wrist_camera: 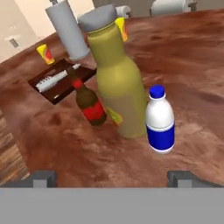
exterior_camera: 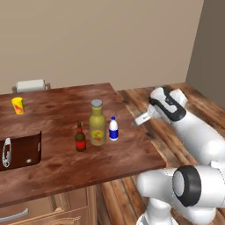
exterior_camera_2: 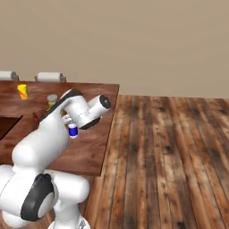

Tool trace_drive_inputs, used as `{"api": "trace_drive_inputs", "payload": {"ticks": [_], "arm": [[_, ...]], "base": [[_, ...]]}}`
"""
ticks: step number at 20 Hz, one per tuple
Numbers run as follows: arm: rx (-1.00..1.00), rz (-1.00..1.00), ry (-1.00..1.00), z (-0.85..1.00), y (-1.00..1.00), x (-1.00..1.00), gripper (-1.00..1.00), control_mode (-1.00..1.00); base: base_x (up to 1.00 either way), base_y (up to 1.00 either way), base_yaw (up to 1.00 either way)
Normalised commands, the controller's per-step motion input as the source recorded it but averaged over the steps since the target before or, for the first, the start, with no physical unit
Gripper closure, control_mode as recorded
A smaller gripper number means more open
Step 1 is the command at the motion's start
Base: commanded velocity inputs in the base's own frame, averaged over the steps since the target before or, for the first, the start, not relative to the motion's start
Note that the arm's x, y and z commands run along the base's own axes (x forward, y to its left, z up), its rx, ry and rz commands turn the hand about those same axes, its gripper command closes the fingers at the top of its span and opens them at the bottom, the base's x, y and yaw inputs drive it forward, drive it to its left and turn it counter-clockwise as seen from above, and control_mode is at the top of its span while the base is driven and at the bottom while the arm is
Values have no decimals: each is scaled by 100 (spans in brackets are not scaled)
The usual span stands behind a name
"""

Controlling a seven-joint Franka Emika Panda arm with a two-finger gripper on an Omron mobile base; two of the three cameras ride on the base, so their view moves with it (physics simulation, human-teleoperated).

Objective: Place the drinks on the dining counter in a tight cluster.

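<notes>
Three drinks stand close together on the dining counter [exterior_camera: 57, 167]. The small dark brown bottle [exterior_camera: 80, 138] [wrist_camera: 89, 103] is on the left. The taller olive-yellow bottle [exterior_camera: 97, 123] [wrist_camera: 118, 83] stands in the middle, and the small white bottle [exterior_camera: 114, 128] [wrist_camera: 159, 122] with its blue cap is on the right. My gripper [exterior_camera: 138, 120] [wrist_camera: 113, 178] hovers just right of the white bottle, apart from it. It is open with nothing between its fingers. In the right base view my arm hides most of the cluster, though the white bottle [exterior_camera_2: 73, 130] peeks out.
The sink recess [exterior_camera: 19, 149] [wrist_camera: 61, 81] lies left of the bottles, with a grey cylinder [wrist_camera: 68, 30] beside it. A yellow cup [exterior_camera: 17, 105] [exterior_camera_2: 22, 91] stands far back on the counter. Chair backs sit behind it. Wood floor [exterior_camera_2: 170, 152] stretches to the right.
</notes>
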Motion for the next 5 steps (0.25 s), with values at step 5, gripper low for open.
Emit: {"api": "trace_drive_inputs", "payload": {"ticks": [5], "arm": [[-20, -21, 0, 19, -5, -57, -100, -100]], "base": [[0, 0, 0]]}}
